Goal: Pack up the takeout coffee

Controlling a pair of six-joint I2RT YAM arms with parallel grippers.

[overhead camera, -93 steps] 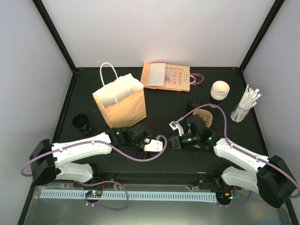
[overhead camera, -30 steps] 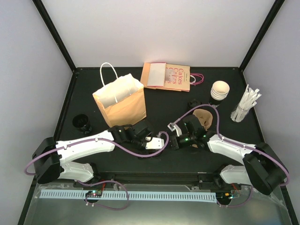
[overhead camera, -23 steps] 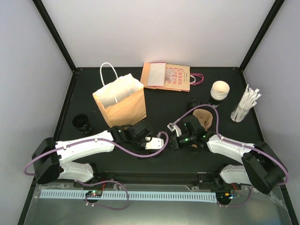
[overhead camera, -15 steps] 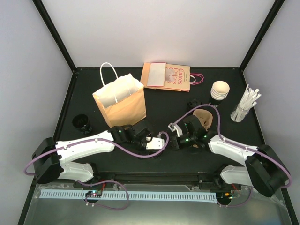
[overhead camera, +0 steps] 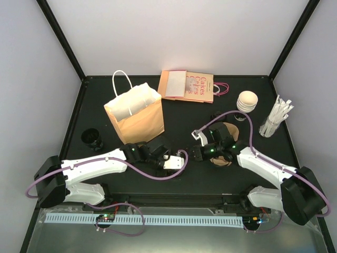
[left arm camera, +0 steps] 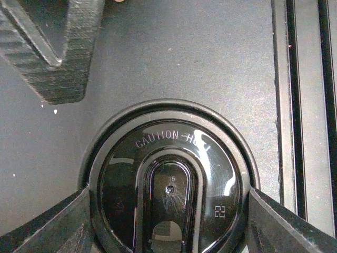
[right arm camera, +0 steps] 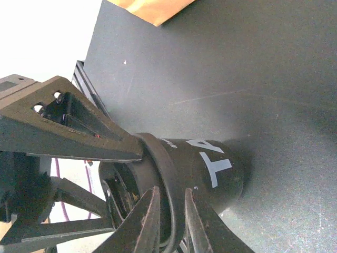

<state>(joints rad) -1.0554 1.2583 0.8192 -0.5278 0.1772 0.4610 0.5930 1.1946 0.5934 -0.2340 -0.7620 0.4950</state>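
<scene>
The takeout coffee is a black paper cup (right arm camera: 210, 163) with a white letter on its side and a glossy black lid (left arm camera: 168, 184) on top. My left gripper (left arm camera: 167, 213) is shut on it, one finger (left arm camera: 58, 226) pressed against each side just under the lid. My right gripper (right arm camera: 172, 211) is beside the lid, its narrow fingertips slightly apart. In the top view the two grippers, left (overhead camera: 176, 161) and right (overhead camera: 194, 154), meet at the table's front middle and hide the cup.
A brown paper bag (overhead camera: 134, 116) with a white handle stands open at back left. Flat printed bags (overhead camera: 187, 86) lie at the back. A stack of cups (overhead camera: 247, 101), white straws (overhead camera: 276, 118) and a pulp carrier (overhead camera: 230, 132) sit at right. A black cup (overhead camera: 92, 137) stands at left.
The right arm's wrist has shifted a little away from the front edge while its fingers stay near the lid. The left arm and the cup have barely moved.
</scene>
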